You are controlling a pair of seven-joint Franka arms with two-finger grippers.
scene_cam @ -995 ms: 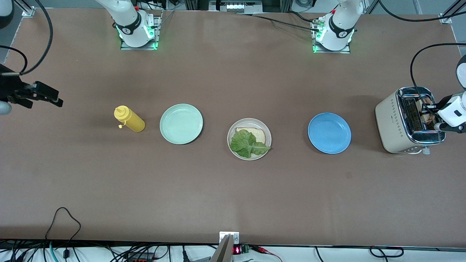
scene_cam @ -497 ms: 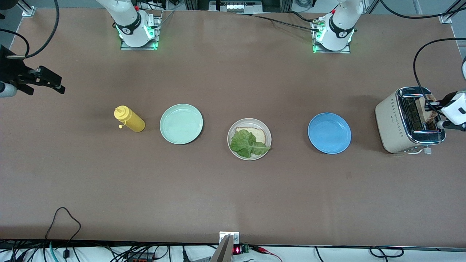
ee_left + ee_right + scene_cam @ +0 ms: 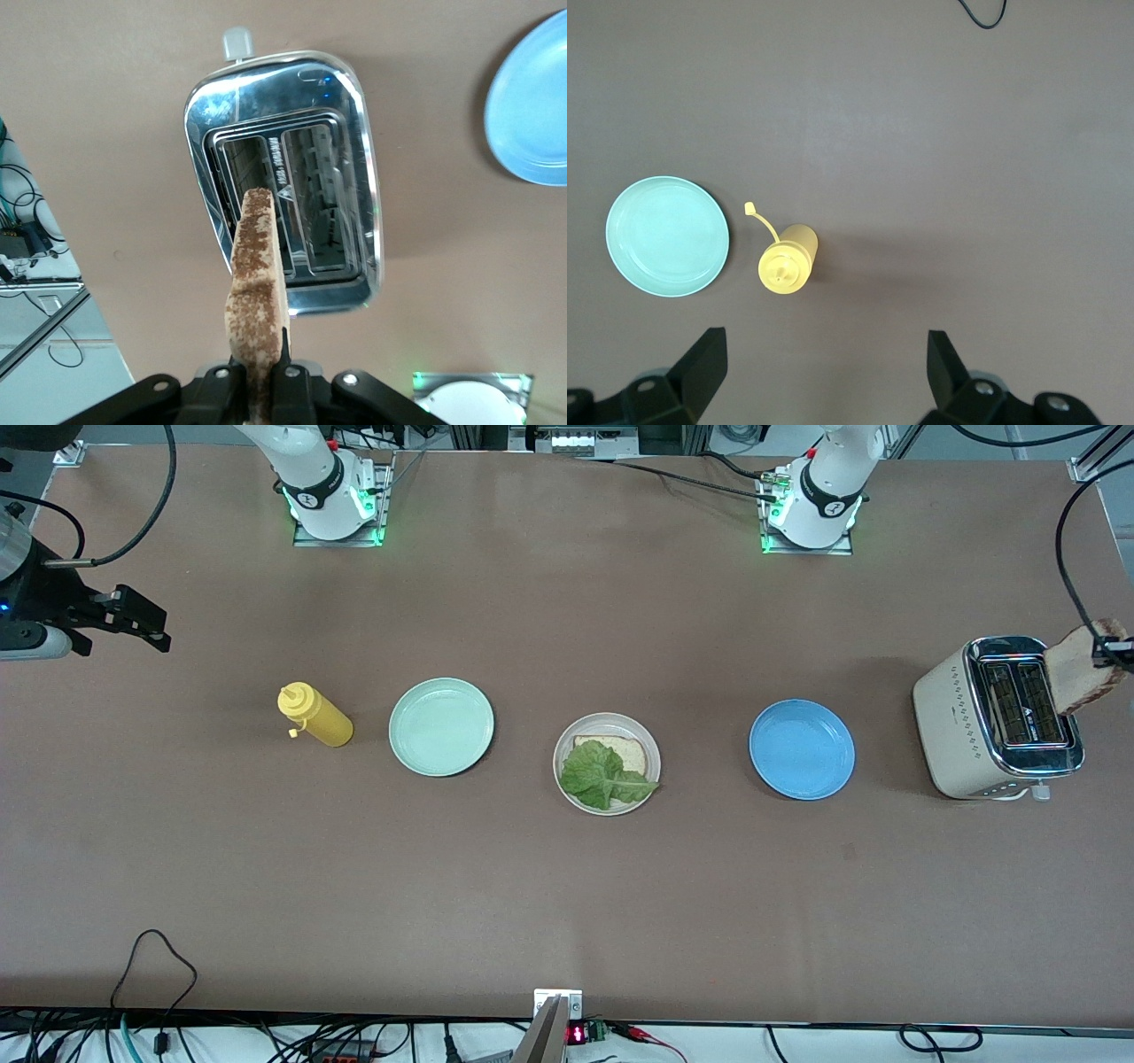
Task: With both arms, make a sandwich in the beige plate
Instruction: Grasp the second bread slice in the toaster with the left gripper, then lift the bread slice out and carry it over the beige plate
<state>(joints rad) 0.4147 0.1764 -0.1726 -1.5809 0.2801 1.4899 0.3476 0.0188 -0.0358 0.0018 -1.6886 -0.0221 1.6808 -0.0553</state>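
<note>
Toast slice (image 3: 1079,666) upright on edge, above toaster (image 3: 997,717), frame's right edge, pinched in left gripper (image 3: 259,382) jaws. Second slice (image 3: 620,751) flat under lettuce (image 3: 606,776) on beige plate (image 3: 653,757), centre. Three plates, two slices. Right gripper (image 3: 824,367) jaws spread above mustard bottle (image 3: 788,258).

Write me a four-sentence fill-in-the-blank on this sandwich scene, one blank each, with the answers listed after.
1. The left gripper holds a slice of toast over the ____.
2. On the beige plate, a lettuce leaf lies on a slice of ____.
3. The fingers of the right gripper are ____, above the table near the yellow bottle.
4. Between the beige plate and the toaster sits the ____ plate.

Answers: toaster; bread; open; blue
</note>
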